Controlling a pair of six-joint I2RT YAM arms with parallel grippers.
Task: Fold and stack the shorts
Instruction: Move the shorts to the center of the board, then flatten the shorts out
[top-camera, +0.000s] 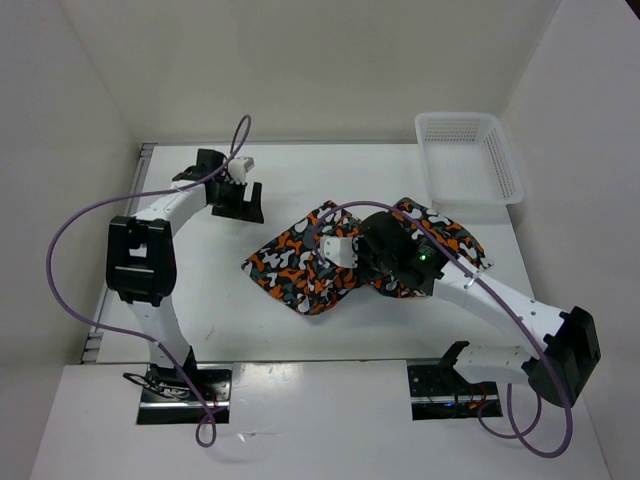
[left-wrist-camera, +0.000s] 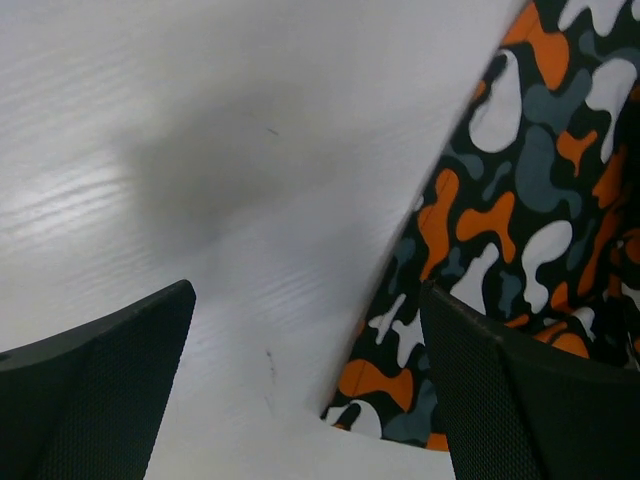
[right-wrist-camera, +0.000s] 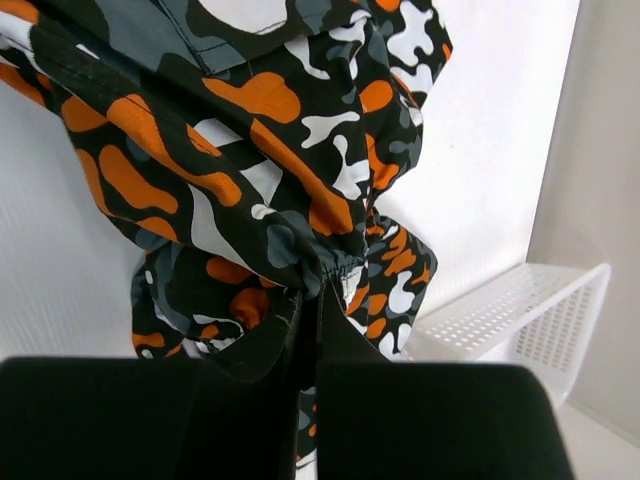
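The camouflage shorts (top-camera: 305, 270) in orange, white, grey and black lie crumpled in the middle of the table. My right gripper (top-camera: 368, 262) is over their centre, shut on a gathered fold of the shorts (right-wrist-camera: 250, 170); the cloth bunches right at the fingertips of the gripper (right-wrist-camera: 318, 285) and hangs lifted from them. My left gripper (top-camera: 238, 192) stands open at the back left, a little apart from the cloth. Between its fingers (left-wrist-camera: 500, 400) is bare tabletop, and an edge of the shorts (left-wrist-camera: 520, 200) lies behind its right finger.
A white mesh basket (top-camera: 470, 155) stands at the back right corner, also seen as a basket (right-wrist-camera: 520, 320) beyond the cloth in the right wrist view. White walls enclose the table on three sides. Purple cables loop off both arms.
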